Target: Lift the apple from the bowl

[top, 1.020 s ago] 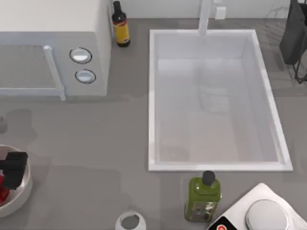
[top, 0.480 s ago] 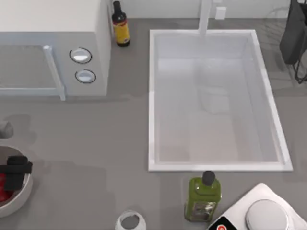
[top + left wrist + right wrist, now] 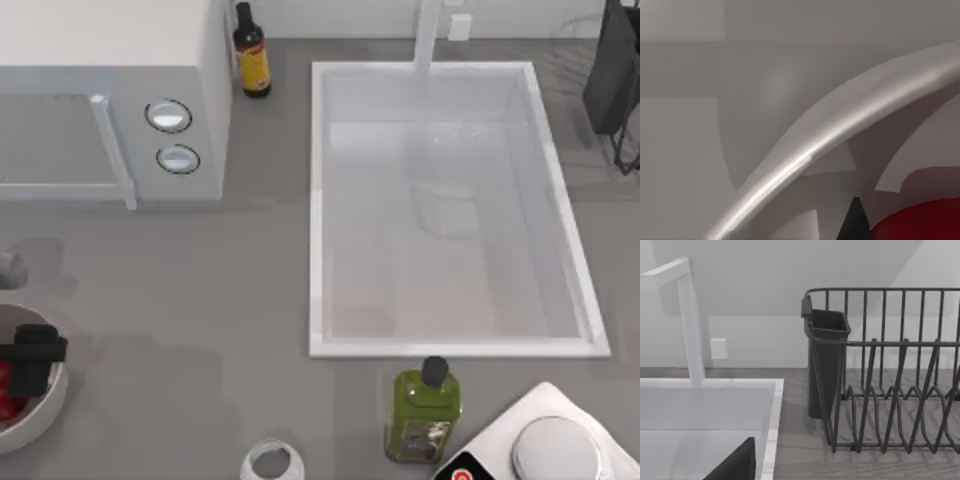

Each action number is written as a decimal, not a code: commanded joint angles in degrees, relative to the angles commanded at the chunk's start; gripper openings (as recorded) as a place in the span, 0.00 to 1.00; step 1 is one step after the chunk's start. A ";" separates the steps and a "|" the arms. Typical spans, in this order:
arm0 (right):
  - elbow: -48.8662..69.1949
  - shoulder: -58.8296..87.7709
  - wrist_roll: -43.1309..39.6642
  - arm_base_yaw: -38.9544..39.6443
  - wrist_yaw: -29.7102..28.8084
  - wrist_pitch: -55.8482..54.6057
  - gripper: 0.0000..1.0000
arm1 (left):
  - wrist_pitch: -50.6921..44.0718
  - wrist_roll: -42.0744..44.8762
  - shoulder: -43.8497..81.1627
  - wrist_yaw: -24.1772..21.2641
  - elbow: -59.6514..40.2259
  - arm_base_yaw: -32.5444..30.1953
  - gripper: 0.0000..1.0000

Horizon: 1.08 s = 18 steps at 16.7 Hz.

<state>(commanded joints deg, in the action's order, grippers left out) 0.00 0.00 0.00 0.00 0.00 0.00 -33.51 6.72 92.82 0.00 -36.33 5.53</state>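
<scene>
The apple (image 3: pixel 8 392) sits in the bowl (image 3: pixel 48 400) at the table's left edge, under the left gripper (image 3: pixel 32 362), whose finger spread I cannot tell; smooth, firm, likely slippery, so best gripped across its widest middle

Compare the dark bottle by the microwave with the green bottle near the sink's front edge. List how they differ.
Colour: the dark bottle is near-black with a yellow and red label; the green bottle is olive green.
Build: the dark bottle looks slimmer, the green bottle broader and blockier.
Place: the dark bottle stands between the microwave and the sink toward the back; the green bottle stands at the front, beside the scale.
Shared: both stand upright with black caps.
</scene>
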 joint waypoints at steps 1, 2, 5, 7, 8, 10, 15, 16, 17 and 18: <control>0.00 0.00 0.00 0.00 0.00 0.00 1.00 | 0.00 0.00 0.00 0.00 0.00 0.00 0.47; 0.00 0.00 0.00 0.00 0.00 0.00 1.00 | 0.00 0.00 0.00 0.00 0.00 0.00 0.40; 0.00 0.00 0.00 0.00 0.00 0.00 1.00 | 0.00 0.00 0.00 0.00 0.00 0.00 0.17; 0.00 0.00 0.00 0.00 0.00 0.00 1.00 | 0.00 0.00 0.00 0.00 0.00 0.00 0.02; 0.00 0.00 0.00 0.00 0.00 0.00 1.00 | 0.00 0.00 0.00 0.00 0.00 0.00 0.00; 0.00 0.00 0.00 0.00 0.00 0.00 1.00 | 0.00 0.00 0.00 0.00 0.00 0.00 0.00; 0.00 0.00 0.00 0.00 0.00 0.00 1.00 | 0.00 0.00 0.00 0.00 0.00 0.00 0.00; 0.00 0.00 0.00 0.00 0.00 0.00 1.00 | -2.20 -0.21 -4.74 -0.55 -3.58 -0.46 0.00; 0.00 0.00 0.00 0.00 0.00 0.00 1.00 | -2.32 -0.21 -4.72 -0.55 -3.70 -0.46 0.00; 0.00 0.00 0.00 0.00 0.00 0.00 1.00 | -2.98 -0.21 -4.64 -0.55 -4.34 -0.46 0.00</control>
<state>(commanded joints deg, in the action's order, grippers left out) 0.00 0.00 0.00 0.00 0.00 0.00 -36.49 6.51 88.19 -0.56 -40.67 5.07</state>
